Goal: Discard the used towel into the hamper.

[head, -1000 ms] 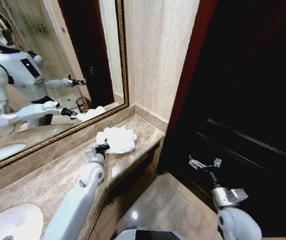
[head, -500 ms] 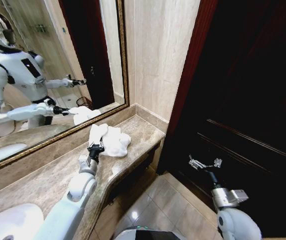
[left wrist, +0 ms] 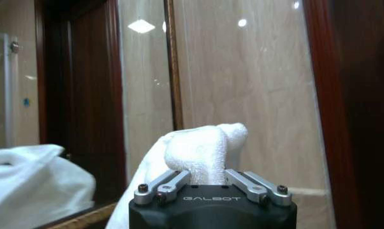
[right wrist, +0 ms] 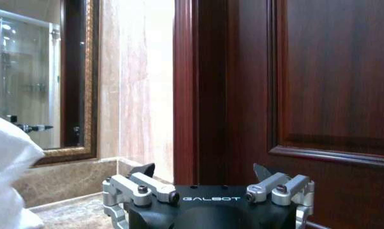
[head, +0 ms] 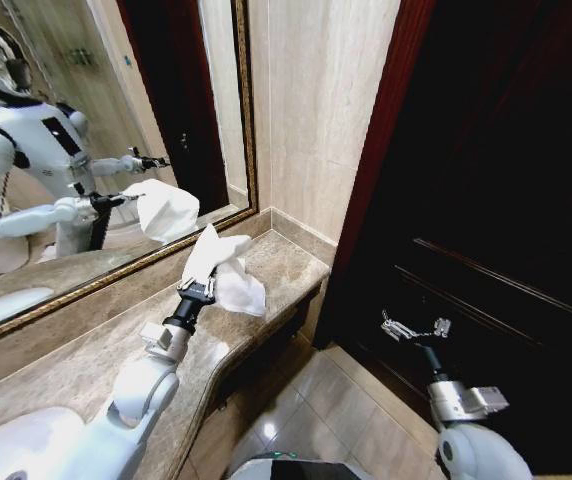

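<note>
Your left end effector near the frame's centre pinches the white towel by a fold, raising it so it hangs above the marble surface, while your right end effector, lower right, waits spread

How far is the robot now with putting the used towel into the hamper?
Done: the left gripper is shut on the white towel, and most of the cloth hangs clear above the marble counter. In hand: the towel is held up beside the mirror. Left: carrying it to the hamper and dropping it in. The right gripper waits open in front of the dark door.
</note>
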Robot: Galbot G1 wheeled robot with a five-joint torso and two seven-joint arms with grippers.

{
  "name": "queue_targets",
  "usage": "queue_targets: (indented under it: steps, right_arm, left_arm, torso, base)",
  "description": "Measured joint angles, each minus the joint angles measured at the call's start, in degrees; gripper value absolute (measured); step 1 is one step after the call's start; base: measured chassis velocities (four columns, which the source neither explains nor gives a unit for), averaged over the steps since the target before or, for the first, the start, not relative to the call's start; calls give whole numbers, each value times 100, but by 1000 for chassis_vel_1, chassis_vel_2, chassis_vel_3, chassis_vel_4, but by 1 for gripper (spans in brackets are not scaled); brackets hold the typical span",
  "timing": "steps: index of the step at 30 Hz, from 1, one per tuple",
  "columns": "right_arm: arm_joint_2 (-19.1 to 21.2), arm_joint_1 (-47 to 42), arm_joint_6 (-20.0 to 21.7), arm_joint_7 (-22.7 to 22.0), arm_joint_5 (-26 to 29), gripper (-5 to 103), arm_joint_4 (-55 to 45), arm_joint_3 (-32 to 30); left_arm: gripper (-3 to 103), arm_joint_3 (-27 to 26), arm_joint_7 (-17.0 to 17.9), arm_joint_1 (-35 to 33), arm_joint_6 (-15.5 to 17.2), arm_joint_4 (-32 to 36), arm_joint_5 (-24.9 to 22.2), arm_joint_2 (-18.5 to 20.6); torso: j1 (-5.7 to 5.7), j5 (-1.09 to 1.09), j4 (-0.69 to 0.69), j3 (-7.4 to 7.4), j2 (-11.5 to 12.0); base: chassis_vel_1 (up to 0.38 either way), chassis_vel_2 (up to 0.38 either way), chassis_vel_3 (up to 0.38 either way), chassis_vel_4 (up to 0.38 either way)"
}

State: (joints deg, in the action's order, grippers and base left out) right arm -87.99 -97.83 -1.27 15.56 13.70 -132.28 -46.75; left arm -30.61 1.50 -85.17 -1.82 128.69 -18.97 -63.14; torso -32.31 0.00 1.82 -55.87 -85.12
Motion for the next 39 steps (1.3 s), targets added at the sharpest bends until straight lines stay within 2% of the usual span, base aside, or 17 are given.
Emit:
queue_targets:
  steps: [4,5,10,12,15,23,30,39]
  right_arm:
    - [40,-115,65,60,189,100,-104,-47]
    - [55,-149,91,93,263,100,-158,-70]
    - [60,-241,104,166,386,100,-291,-91]
    - [61,-282,107,174,429,100,-339,-91]
    - [69,-306,115,176,399,100,-364,-118]
    - [97,-348,168,194,324,100,-379,-161]
    - [43,-308,273,191,300,100,-395,-104]
    - [-181,-206,610,166,266,100,-607,-73]
  left_arm:
    - [7,48,-364,-214,-320,27,-35,-232]
    - [7,72,-536,-291,-485,8,-3,-307]
    - [7,106,-701,-489,-575,59,97,-420]
    - [7,121,-672,-594,-547,121,223,-463]
    - [7,169,-407,-709,-463,163,479,-538]
    - [7,256,-126,-677,-273,199,634,-609]
    - [7,253,-87,-766,-205,276,638,-557]
    - [7,172,59,-1027,-314,330,651,-399]
  torso:
    - [0,0,0,0,0]
    - [0,1,0,0,0]
    - [0,0,0,0,0]
    - [0,1,0,0,0]
    - [0,1,0,0,0]
    - [0,0,0,-1,0]
    - [0,1,0,-1,0]
    - [1,0,0,0,0]
  base:
    - [0,0,0,0]
    - [0,0,0,0]
    - [0,0,0,0]
    - [0,0,0,0]
    - [0,0,0,0]
    - [0,0,0,0]
    - [0,0,0,0]
    - [0,0,0,0]
